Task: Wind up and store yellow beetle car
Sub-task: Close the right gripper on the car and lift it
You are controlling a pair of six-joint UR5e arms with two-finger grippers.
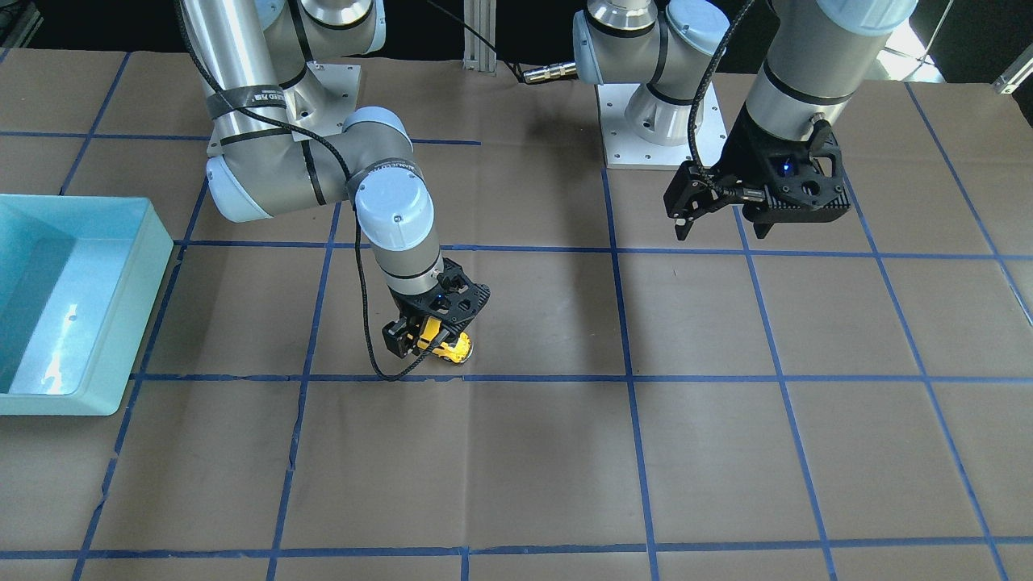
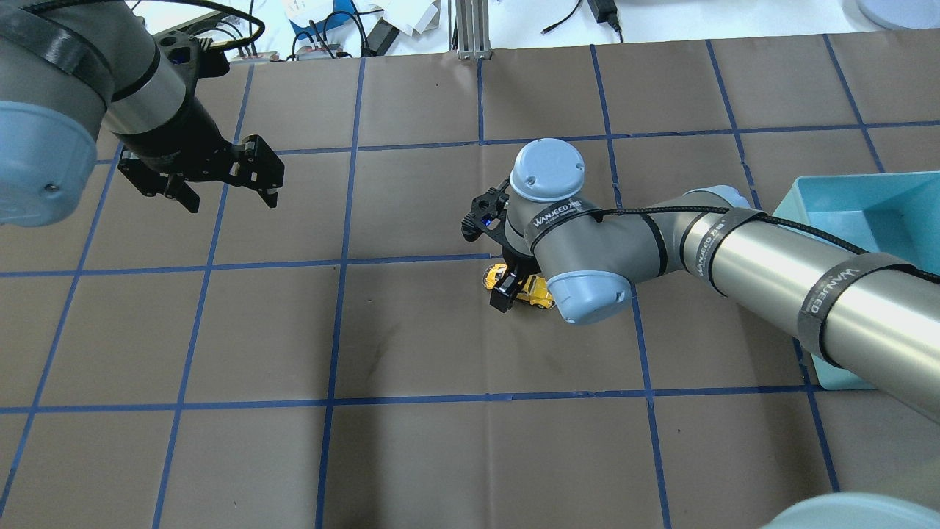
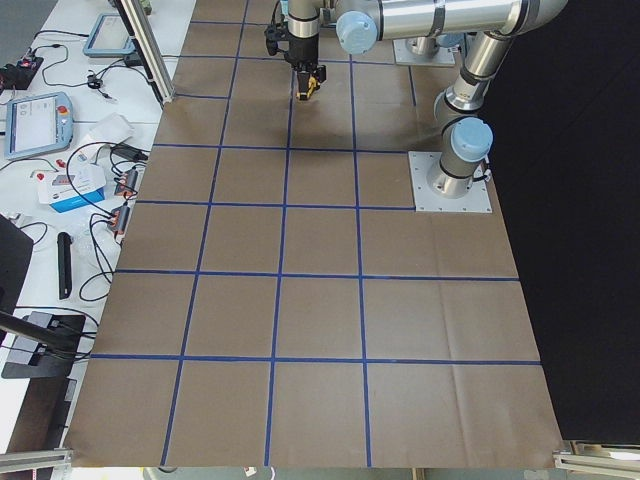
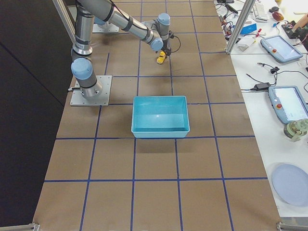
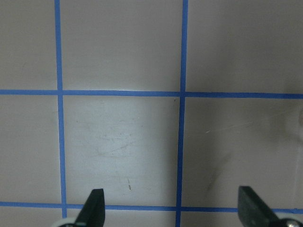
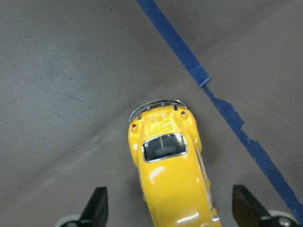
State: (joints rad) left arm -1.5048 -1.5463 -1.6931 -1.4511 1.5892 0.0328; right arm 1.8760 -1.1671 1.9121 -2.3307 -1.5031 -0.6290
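The yellow beetle car (image 6: pixel 165 165) rests on the brown paper beside a blue tape line, near the table's middle (image 1: pixel 453 349) (image 2: pixel 537 295). My right gripper (image 1: pixel 428 343) (image 2: pixel 512 283) is lowered over it and open. In the right wrist view its two fingertips (image 6: pixel 98 208) stand either side of the car with gaps, not touching it. My left gripper (image 1: pixel 718 216) (image 2: pixel 220 184) hangs open well above the table, far from the car. The left wrist view shows only its fingertips (image 5: pixel 94 208) over bare paper and tape lines.
A light blue bin (image 1: pixel 149 307) (image 2: pixel 808 198) (image 4: pixel 161 130) stands on the table on my right, with nothing visible inside. Blue tape lines grid the paper. Tablets, cables and boxes lie on the white bench (image 4: pixel 284 72) beyond the far edge.
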